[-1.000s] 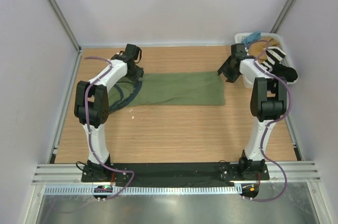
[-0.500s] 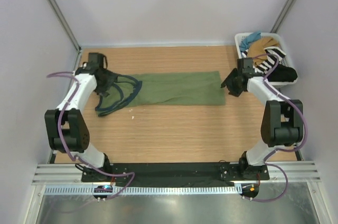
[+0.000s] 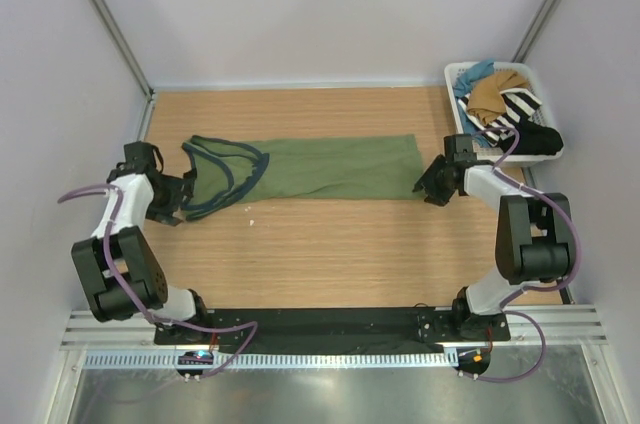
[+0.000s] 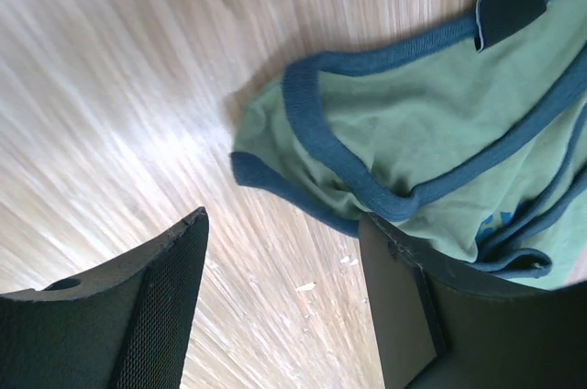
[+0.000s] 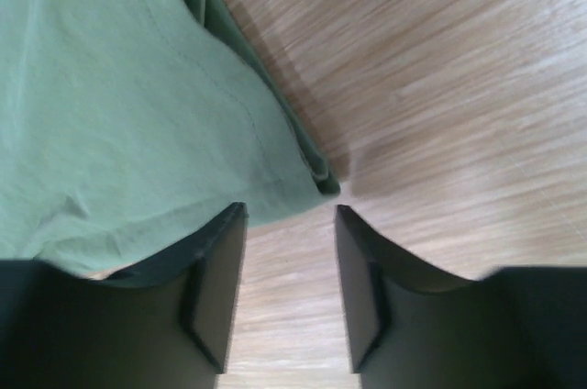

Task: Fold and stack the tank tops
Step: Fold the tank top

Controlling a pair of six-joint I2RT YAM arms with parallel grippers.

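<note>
Left hand [image 3: 172, 198] - fingers spread, gripping nothing - sits just off the strap end of the olive green tank top [image 3: 330, 166]. Right hand [image 3: 430, 184], likewise spread and empty, sits at that top's hem corner. The top lies flat on the counter [image 3: 330, 254]. Beyond its hem end, the tan tank top [image 3: 488, 94] lies bunched in a white basket [image 3: 455, 72].

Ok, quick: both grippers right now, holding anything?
Left gripper: open, empty, beside the olive green tank top.
Right gripper: open, empty, at that top's corner.
</note>
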